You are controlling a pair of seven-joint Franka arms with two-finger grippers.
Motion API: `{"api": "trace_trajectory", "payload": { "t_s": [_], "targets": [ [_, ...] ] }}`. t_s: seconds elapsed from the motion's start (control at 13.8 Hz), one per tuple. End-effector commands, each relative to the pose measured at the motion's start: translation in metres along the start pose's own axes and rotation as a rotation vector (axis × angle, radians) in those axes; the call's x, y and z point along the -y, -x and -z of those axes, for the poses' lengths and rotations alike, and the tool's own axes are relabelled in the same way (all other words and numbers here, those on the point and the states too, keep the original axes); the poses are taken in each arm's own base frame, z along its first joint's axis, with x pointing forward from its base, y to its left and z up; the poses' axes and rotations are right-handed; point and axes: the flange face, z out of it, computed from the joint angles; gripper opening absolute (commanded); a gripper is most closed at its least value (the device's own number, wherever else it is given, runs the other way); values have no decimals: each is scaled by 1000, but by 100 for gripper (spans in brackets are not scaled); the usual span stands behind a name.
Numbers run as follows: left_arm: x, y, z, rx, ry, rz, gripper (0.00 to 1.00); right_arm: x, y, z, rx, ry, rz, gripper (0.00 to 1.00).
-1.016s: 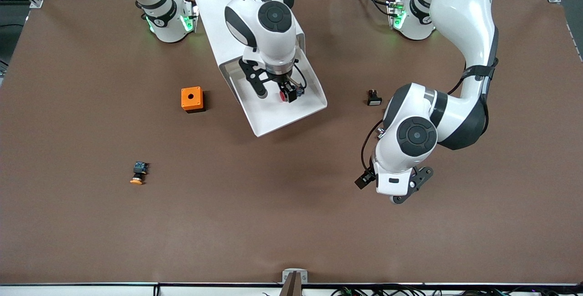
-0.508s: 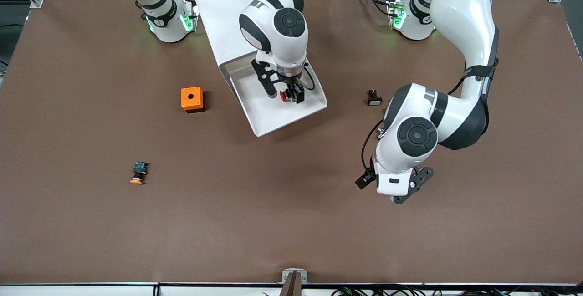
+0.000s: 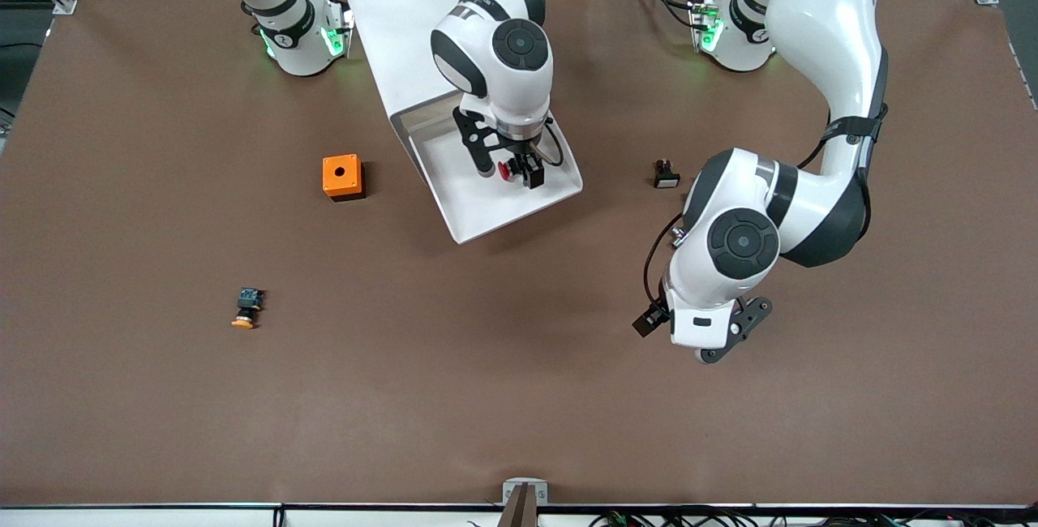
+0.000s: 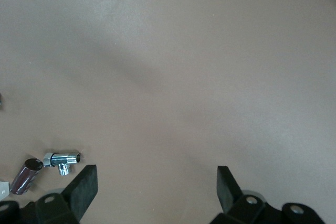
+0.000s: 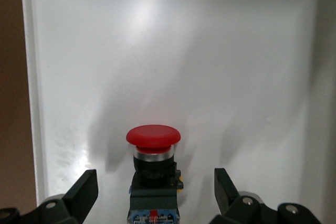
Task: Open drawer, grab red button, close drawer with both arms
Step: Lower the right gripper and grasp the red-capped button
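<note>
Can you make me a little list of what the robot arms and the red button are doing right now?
drawer: pulled open, white tray showing
red button: lying in the drawer, between the right claw's fingers, not gripped yet
right claw: open, down in the drawer around the button
left claw: open, waiting over bare table, holding nothing
orange cube: on the table, beside the drawer, toward the right arm's end
orange-capped button: on the table, nearer the front camera than the cube

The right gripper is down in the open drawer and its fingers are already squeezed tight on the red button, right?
Not quite. The right gripper is down in the open drawer, but its fingers are apart, one on each side of the red button, not squeezing it. The right wrist view shows gaps on both sides.
</note>
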Motion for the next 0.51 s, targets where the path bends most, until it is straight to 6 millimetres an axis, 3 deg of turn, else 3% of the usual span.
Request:
{"api": "trace_trajectory", "payload": {
  "t_s": [0.0, 0.44],
  "targets": [
    [6, 2, 7, -13, -5, 2, 100, 4, 7, -6, -3, 4, -17, 97],
    [6, 2, 7, -13, -5, 2, 100, 7, 9, -8, 0, 4, -17, 81]
  ]
}}
